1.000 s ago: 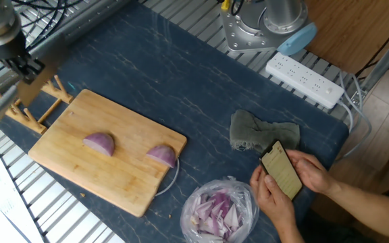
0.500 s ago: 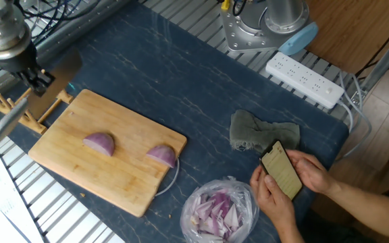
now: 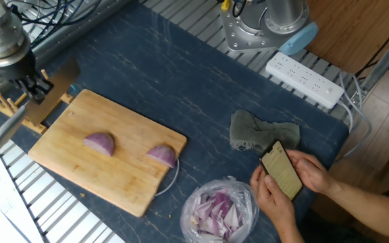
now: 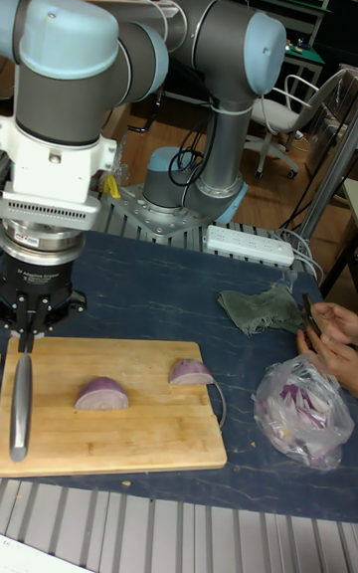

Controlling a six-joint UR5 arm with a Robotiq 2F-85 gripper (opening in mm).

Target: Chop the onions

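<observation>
The gripper [image 4: 24,336] hung over the left end of the wooden cutting board [image 4: 149,434], its fingers [image 3: 38,88] closed on the broad blade of a knife [image 4: 19,406]; the silver handle pointed down toward the board's left edge in the tall fixed view, and slanted out past the board's left side in the fixed view. Two onions [image 3: 100,143] lay flat side down on the board, well apart from each other; the left one sat near the board's middle, the right one [image 3: 162,156] near its right edge. Neither touched the knife. A wooden rack [image 3: 26,111] stood just beside the board's left corner. On the dark desk [image 3: 181,74], a clear plastic bag of chopped onion bits [image 3: 220,210] rested near the board's right end; a crumpled grey cloth [image 3: 258,131] lay beyond it; a white power strip [image 3: 304,79] sat near the arm's base. A person's hands [image 3: 296,179] held a phone [image 3: 281,170] at the desk's right side.
</observation>
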